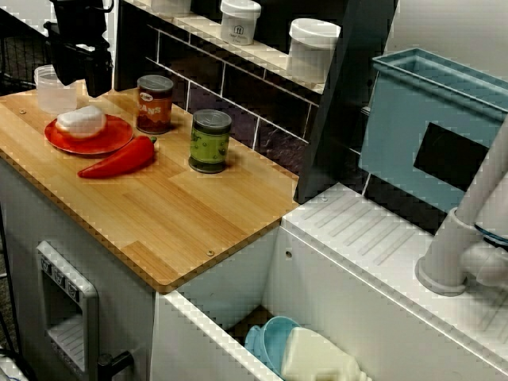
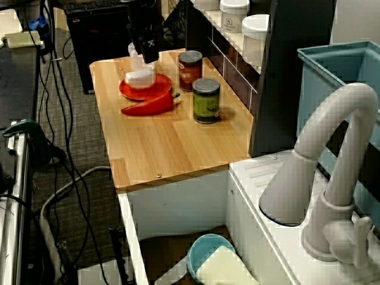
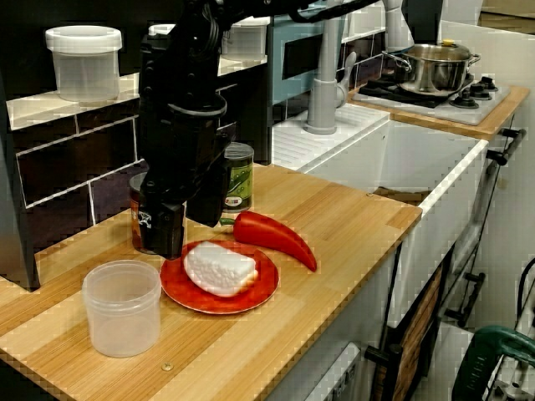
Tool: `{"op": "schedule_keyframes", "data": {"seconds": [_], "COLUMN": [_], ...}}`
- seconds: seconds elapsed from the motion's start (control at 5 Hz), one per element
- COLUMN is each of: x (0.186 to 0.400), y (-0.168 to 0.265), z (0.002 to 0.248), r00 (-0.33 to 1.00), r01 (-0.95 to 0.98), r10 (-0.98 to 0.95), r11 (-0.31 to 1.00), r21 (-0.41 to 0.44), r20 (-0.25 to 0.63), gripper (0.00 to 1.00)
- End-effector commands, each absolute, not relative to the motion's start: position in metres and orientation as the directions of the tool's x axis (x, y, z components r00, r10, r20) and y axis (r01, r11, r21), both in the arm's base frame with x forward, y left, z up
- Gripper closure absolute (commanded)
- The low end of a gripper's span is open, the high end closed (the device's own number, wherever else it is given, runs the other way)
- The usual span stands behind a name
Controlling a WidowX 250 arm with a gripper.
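My black gripper (image 3: 188,227) hangs just above the back edge of a red plate (image 3: 251,294), open with nothing between its fingers. On the plate lies a white lump of food (image 3: 219,267). In the view from above, the gripper (image 1: 84,79) is at the top left over the plate (image 1: 107,139). A red pepper (image 1: 119,159) lies against the plate's near side. A red-brown can (image 1: 155,103) stands behind the plate, partly hidden by the gripper in the view along the counter. A green can (image 1: 210,140) stands to its right. From the sink end, the gripper (image 2: 146,52) hovers over the food (image 2: 140,76).
A clear plastic cup (image 3: 122,307) stands beside the plate near the counter's end. White lidded jars (image 1: 312,49) line the tiled shelf. The sink holds a blue bowl (image 2: 206,252) and a cream item (image 2: 225,268). A grey faucet (image 2: 332,148), a blue rack (image 1: 429,119) and a pot (image 3: 430,68) lie beyond.
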State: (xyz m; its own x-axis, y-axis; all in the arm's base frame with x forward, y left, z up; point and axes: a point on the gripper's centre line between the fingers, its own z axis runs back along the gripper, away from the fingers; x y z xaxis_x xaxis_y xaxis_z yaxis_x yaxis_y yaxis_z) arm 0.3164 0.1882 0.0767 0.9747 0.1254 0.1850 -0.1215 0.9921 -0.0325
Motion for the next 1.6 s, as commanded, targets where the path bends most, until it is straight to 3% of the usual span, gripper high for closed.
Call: {"op": "schedule_keyframes", "data": {"seconds": [0.0, 1.4], "x": [0.319, 0.321], "y": [0.201, 0.217], "z": [0.107, 0.091], "r00": [0.968, 0.964], "r01": [-0.123, -0.126], "r10": [0.126, 0.106], "r11": [0.992, 0.99], "r21": [-0.027, 0.066], "r20": [0.219, 0.242], "gripper": [0.0, 0.0]}}
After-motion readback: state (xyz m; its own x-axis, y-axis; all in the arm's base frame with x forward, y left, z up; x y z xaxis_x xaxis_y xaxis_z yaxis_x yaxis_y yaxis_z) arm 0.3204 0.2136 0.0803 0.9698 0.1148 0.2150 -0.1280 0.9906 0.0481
